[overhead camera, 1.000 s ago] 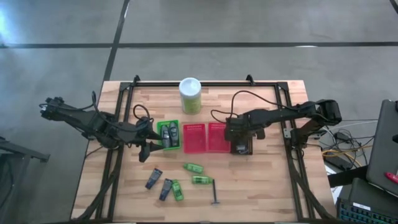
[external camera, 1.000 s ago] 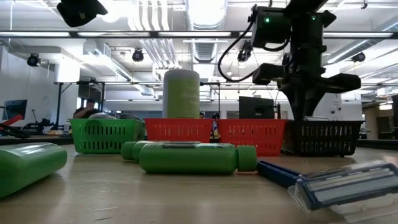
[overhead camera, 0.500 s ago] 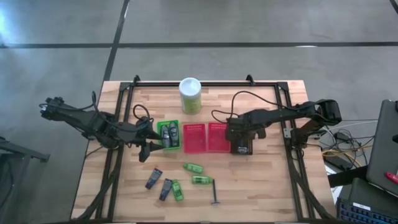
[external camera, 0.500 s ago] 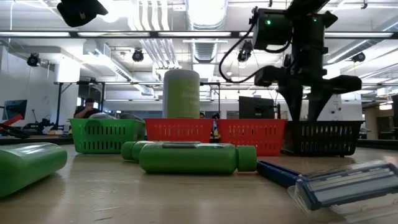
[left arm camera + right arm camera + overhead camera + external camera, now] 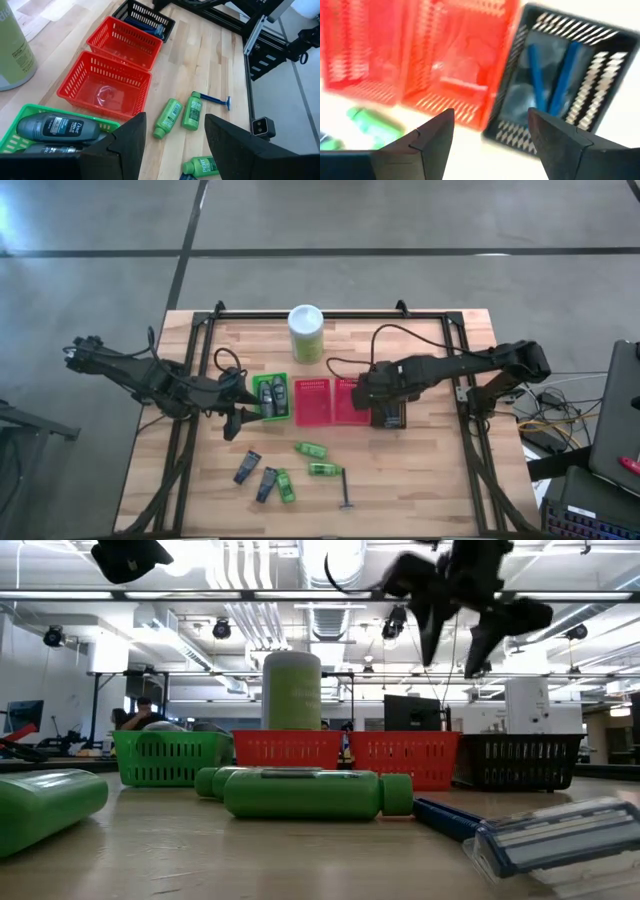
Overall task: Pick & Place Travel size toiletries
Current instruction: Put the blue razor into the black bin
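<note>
The left gripper [image 5: 240, 408] hovers by the green basket [image 5: 271, 399], toward the table's [image 5: 420, 470] left edge, its fingers [image 5: 131, 142] spread with nothing between them. That basket already holds grey tubes [image 5: 57, 128].

Nearer the front edge, left of centre, loose toiletries lie flat: two dark blue tubes [image 5: 247, 467] and a green bottle [image 5: 285, 486] side by side, then two more green bottles [image 5: 312, 449] toward the middle, and a thin razor [image 5: 346, 486] just right of those. The wrist view shows them too, the bottles [image 5: 167, 117] and razor [image 5: 212, 99] close together but not stacked.

Two red baskets [image 5: 330, 401] sit mid-table; I can make out nothing in them. Right of these the black basket [image 5: 390, 412] holds blue sticks [image 5: 559, 80]. The right gripper [image 5: 362, 391] hangs above the seam between red and black baskets, jaws apart and empty in its wrist view.

Handling, as I judge it: all these pieces look light. The bottles are rounded, smooth plastic, likely to roll or squirt out of a pinch, so take them across the middle of the body, fingers square to the long axis. The tubes look flatter and may give a little; grip them mid-body across the narrow side. The razor is stiff, thin and low to the wood; its handle is the place, and the fingers must go nearly to the table.
</note>
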Tool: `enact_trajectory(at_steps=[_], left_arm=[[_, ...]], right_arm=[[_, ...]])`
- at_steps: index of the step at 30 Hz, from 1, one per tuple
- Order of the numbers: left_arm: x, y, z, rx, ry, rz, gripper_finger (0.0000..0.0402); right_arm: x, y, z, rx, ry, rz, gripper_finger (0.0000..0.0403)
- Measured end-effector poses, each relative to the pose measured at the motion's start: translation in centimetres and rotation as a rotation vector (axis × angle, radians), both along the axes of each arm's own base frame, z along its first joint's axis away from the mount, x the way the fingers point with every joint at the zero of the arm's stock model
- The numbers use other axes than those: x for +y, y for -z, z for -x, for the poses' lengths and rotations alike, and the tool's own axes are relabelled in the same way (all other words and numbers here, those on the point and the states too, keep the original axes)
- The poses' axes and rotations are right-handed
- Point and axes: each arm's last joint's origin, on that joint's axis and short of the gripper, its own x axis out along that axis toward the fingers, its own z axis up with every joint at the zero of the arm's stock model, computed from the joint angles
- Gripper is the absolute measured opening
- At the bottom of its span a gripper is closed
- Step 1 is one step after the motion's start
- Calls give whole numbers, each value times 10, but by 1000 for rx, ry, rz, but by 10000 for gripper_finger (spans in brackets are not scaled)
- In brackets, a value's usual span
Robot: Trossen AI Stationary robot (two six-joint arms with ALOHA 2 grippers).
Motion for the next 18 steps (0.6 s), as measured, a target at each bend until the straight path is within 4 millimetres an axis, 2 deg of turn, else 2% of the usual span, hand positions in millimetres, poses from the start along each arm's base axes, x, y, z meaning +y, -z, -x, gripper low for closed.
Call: enact_trajectory(at_steps=[5,8,18], left_arm=[[0,0,0,0,4,-6,206],[0,0,0,2,6,-10,206],[0,1,0,6,11,-17,206]], right_arm=[[29,-7,-12,-31,-34,-37,255],[49,-3,-23,-26,-65,-96,251],[123,48,-71,87,-165,-215,243]])
